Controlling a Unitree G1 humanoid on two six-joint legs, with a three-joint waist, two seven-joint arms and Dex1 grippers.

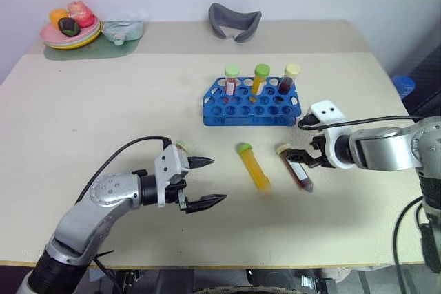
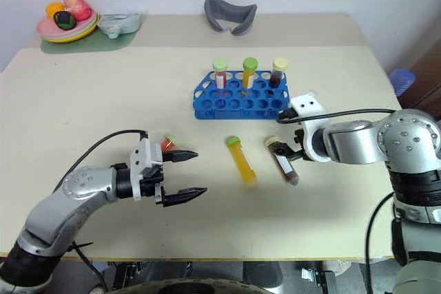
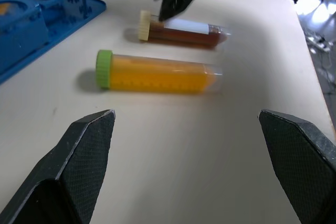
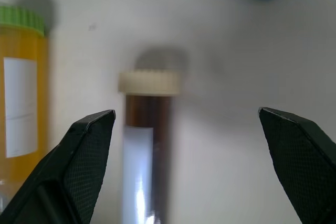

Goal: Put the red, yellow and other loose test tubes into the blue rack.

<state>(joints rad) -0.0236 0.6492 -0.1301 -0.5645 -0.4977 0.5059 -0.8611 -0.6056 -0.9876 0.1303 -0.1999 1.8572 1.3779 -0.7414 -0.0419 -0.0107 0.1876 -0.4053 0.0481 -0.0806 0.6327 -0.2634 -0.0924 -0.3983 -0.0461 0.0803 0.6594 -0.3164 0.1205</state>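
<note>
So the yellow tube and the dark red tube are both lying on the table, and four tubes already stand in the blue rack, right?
Not four: three tubes stand in the blue rack, as the left eye view shows. The yellow tube and the dark red tube do lie on the table.

Left arm hides most of a red tube (image 2: pixel 167 143).

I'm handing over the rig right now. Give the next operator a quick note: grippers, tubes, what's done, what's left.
Left gripper: open, holding nothing, near a small tube.
Right gripper: open above the dark red tube, not gripping it.
Blue rack: three capped tubes stand in its back row.
Yellow tube and the dark red tube lie side by side in front of the rack.
Left: rack all three loose tubes.
</note>
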